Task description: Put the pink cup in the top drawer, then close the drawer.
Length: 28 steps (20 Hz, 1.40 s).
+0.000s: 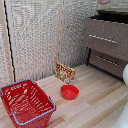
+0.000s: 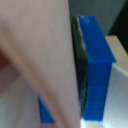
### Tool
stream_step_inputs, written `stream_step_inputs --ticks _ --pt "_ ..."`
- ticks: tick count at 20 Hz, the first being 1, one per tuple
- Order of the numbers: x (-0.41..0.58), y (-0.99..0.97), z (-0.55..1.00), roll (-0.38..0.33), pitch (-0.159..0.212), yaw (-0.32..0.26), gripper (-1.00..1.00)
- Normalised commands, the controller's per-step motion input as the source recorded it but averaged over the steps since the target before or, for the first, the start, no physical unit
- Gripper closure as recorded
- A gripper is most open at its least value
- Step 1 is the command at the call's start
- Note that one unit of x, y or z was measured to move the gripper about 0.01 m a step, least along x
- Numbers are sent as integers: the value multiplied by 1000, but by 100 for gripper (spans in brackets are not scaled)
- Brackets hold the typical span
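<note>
Left of the grey-brown wood-grain chest of drawers (image 1: 106,42) stand a red wire-sided basket (image 1: 27,103) and a shallow red bowl (image 1: 69,92) on the wooden tabletop (image 1: 97,100). Above the chest's open top drawer (image 1: 107,36), a pale pink tapered cup (image 2: 40,60) hangs. It looks light, thin and smooth, best held gently at the wall. The end effector (image 2: 75,75) is closed narrow on it, blue fingertips (image 2: 97,70) touching.

Pale wood-plank floor (image 1: 95,97), light grain, boards running diagonally. Behind it, white textured wall panels (image 1: 35,35) with vertical seams, meeting at corner. Even, soft lighting; faint shadows on floor along foot of panels.
</note>
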Motion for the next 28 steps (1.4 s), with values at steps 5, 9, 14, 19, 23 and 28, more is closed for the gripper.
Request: stream_step_inputs --ticks 5,9,14,19,23,28 --pt "-536 -356 -82 -23 67 -123 100" --pt "-405 -361 -105 0 0 -97 100" --pt "-269 -66 -349 -1 0 -12 100" --pt "-357 252 -463 -30 0 -2 100" --pt "-319 190 -324 -16 -9 -22 100" --pt "-120 54 -142 -14 -27 -5 -100"
